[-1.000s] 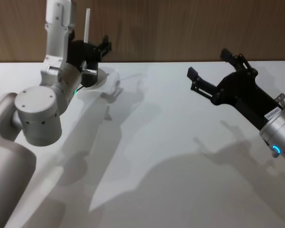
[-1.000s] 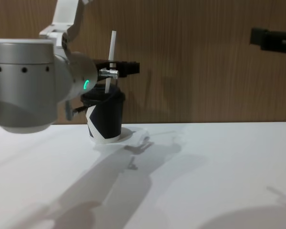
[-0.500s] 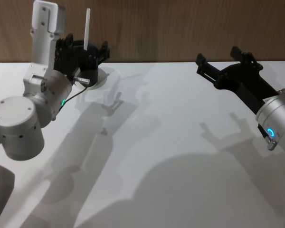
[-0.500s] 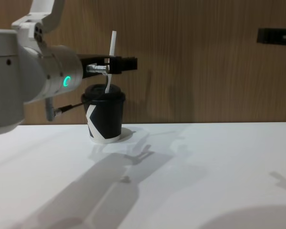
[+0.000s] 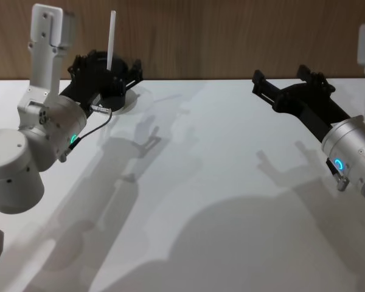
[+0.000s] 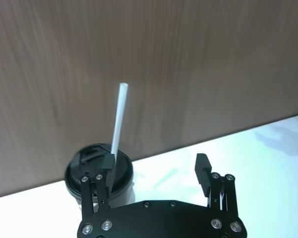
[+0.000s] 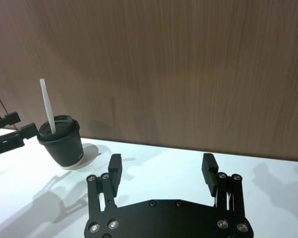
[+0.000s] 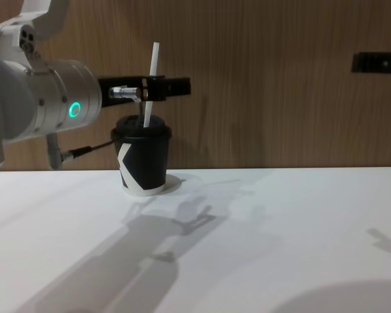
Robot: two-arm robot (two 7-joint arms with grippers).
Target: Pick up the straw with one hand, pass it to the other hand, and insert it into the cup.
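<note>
straw [image 8: 151, 85]: white, stands near upright in the lid of the cup, top end well above the lid; leans slightly
cup [image 8: 143, 160]: black with white angular mark and white base, black lid on; sits on the tabletop [image 8: 260, 241] close to the wood wall [image 8: 267, 78]
left claw [image 6: 156, 171]: fingers spread apart, holding nothing; sits at lid height around the straw, straw just beside one fingertip [image 6: 108, 163], contact cannot be told; other fingertip well apart from the straw
left arm [image 8: 36, 104]: silver-grey, green ring light glowing, left of the cup; thin black cable [image 8: 91, 149] hangs under it beside the cup
right claw [image 7: 161, 171]: fingers wide apart, empty; well apart from the cup, to the cup's right, raised above the tabletop
right arm [image 5: 353, 155]: silver-grey with a blue light, far right of the cup
head view: straw [image 5: 111, 38] rises above the left claw [image 5: 106, 76], cup mostly hidden behind it; right claw [image 5: 286, 85] far right of the cup
right wrist view: cup [image 7: 62, 141] and straw [image 7: 47, 105] beyond the right claw's fingers, near the wall; left claw's fingertip beside the cup
shadows: arm shadows fall across the tabletop in front of the cup
</note>
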